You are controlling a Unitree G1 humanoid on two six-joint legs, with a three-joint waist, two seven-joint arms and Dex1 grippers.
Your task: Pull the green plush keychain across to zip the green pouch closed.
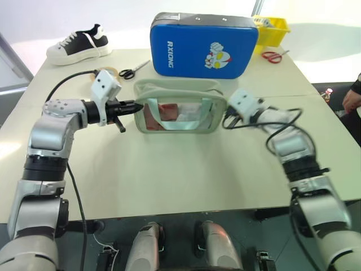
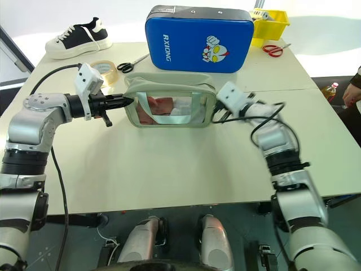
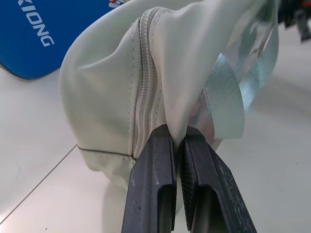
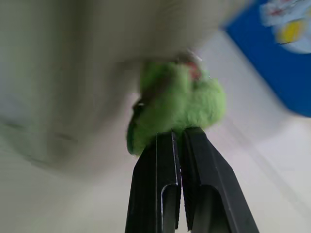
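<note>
Where the right gripper (image 4: 180, 133) ends, its two black fingers are pressed together on the lower edge of the green plush keychain (image 4: 177, 104), a small fuzzy bright-green charm with a pinkish spot near its top. It hangs at the right end of the green pouch (image 1: 177, 107). At the opposite end, the left gripper (image 3: 177, 136) has its fingers clamped on a fold of the pouch's pale fabric, just beside the end of the zipper.

The pouch stands upright near the middle of a cream table (image 1: 169, 180), pale sage-green, with a clear front window showing red and white contents and a teal strap. Its top edge looks shut, so the zip seems closed and little of the pull across probably remains. A blue case (image 1: 203, 45) stands behind it.
</note>
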